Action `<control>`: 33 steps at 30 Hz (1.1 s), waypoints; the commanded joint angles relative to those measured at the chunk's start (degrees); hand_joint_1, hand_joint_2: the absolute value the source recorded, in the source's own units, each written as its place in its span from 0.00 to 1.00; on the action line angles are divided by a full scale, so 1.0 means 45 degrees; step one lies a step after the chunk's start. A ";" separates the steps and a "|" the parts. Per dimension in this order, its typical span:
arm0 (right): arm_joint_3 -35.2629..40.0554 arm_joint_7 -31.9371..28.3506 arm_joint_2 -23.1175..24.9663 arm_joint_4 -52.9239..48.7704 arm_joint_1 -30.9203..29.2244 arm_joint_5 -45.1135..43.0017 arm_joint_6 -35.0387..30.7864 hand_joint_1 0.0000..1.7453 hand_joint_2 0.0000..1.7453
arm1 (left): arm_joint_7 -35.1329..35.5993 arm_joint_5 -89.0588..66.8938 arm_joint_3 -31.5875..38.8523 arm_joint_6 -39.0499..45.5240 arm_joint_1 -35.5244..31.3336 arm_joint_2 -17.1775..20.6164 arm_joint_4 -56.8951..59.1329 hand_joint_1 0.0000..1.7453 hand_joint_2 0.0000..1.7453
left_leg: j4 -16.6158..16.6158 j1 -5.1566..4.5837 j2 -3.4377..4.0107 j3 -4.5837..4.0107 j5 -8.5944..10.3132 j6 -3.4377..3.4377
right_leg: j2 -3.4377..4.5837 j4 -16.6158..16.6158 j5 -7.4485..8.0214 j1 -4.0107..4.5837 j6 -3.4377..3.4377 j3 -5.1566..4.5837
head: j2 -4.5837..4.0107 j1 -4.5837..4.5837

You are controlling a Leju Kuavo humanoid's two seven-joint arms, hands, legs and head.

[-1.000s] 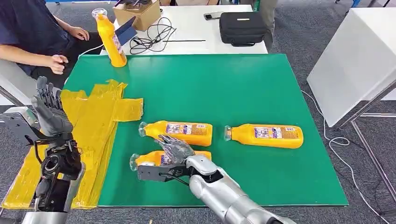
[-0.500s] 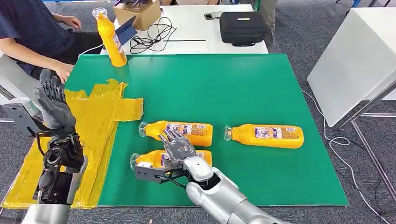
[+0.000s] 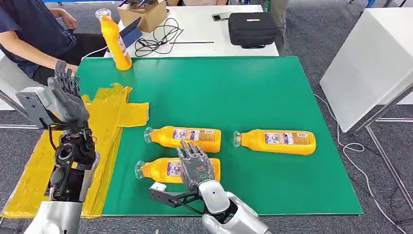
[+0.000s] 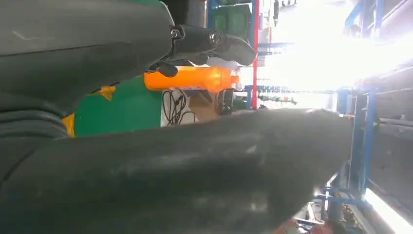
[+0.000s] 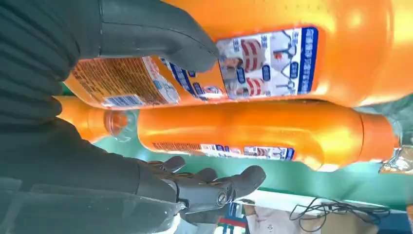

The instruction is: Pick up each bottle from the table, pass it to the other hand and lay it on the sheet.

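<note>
Three orange bottles lie on the green table (image 3: 243, 92): a near one (image 3: 160, 169), one behind it (image 3: 184, 138) and one to the right (image 3: 275, 141). Another orange bottle (image 3: 115, 39) stands upright at the far left corner. My right hand (image 3: 196, 165) lies flat over the near bottle, fingers apart and pointing away from me. In the right wrist view its thumb (image 5: 160, 44) touches that bottle's label (image 5: 272, 58), while the fingers (image 5: 214, 185) stay off it. My left hand (image 3: 68, 100) is raised, open and empty, over the crumpled yellow sheet (image 3: 104, 126).
A person (image 3: 29, 39) sits at the far left beside the sheet. Behind the green table a white table holds a black bag (image 3: 252, 28), a cardboard box (image 3: 146, 14) and cables (image 3: 158, 36). Another white table (image 3: 370, 58) stands to the right.
My right hand turned on the near bottle, fingers now pointing away, and its arm drew back toward me. My left hand rose and moved forward over the sheet. The person's hand stayed near the green table's edge.
</note>
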 commanded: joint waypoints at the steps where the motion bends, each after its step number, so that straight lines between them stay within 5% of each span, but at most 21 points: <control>1: 0.0063 -0.0020 -0.0949 0.0439 0.0375 0.0024 0.0086 0.00 1.00 | -0.0021 0.0055 0.0247 -0.0083 -0.0810 -0.0224 0.1400 0.00 0.00 | -0.0017 0.0007 -0.0053 0.0043 0.0003 0.0005 | -0.0074 -0.0037 -0.0007 0.0007 0.0029 0.0075 | 0.0000 0.0000; 21: -0.1260 0.0211 -0.1306 0.2308 0.1306 0.1653 -0.0354 0.00 1.00 | -0.0317 0.0557 0.0770 -0.0194 0.0026 0.0165 0.1087 0.00 0.00 | -0.0038 -0.0001 -0.0024 0.0054 0.0002 0.0000 | -0.0038 -0.0048 0.0004 0.0000 0.0028 0.0082 | 0.0000 0.0000; 22: -0.1305 0.0179 -0.1321 0.2424 0.1322 0.1687 -0.0359 0.04 1.00 | -0.0319 0.0574 0.0781 -0.0201 0.0048 0.0166 0.1076 0.00 0.00 | -0.0030 -0.0006 -0.0019 0.0043 0.0001 0.0000 | -0.0029 -0.0033 0.0001 -0.0004 0.0023 0.0066 | 0.0000 0.0000; 23: -0.1361 0.0136 -0.1363 0.2510 0.1393 0.1688 -0.0410 0.80 1.00 | -0.0322 0.0582 0.0794 -0.0202 0.0074 0.0175 0.1062 0.00 0.00 | -0.0036 0.0001 -0.0031 0.0057 0.0000 0.0001 | -0.0047 -0.0050 0.0001 0.0002 0.0032 0.0092 | 0.0000 0.0000; 25: -0.1388 0.0066 -0.1398 0.2594 0.1430 0.1754 -0.0506 0.80 1.00 | -0.0338 0.0607 0.0845 -0.0197 0.0178 0.0205 0.0967 0.00 0.00 | -0.0036 0.0000 -0.0033 0.0059 0.0000 0.0001 | -0.0048 -0.0049 -0.0001 0.0001 0.0029 0.0092 | 0.0000 0.0005; 26: -0.1425 0.0067 -0.1383 0.2614 0.1448 0.1752 -0.0472 1.00 1.00 | -0.0344 0.0621 0.0872 -0.0197 0.0220 0.0214 0.0924 0.00 0.00 | -0.0040 0.0004 -0.0034 0.0073 -0.0003 0.0001 | -0.0054 -0.0061 -0.0001 0.0006 0.0036 0.0110 | 0.0000 0.0000; 33: -0.1608 0.0037 -0.1419 0.2629 0.1478 0.1838 -0.0271 1.00 1.00 | -0.0336 0.0629 0.1227 -0.0201 0.0643 0.0140 0.0527 0.00 0.00 | -0.0029 -0.0004 -0.0030 0.0086 0.0002 -0.0001 | -0.0038 -0.0039 0.0000 -0.0002 0.0019 0.0116 | 0.0000 -0.0005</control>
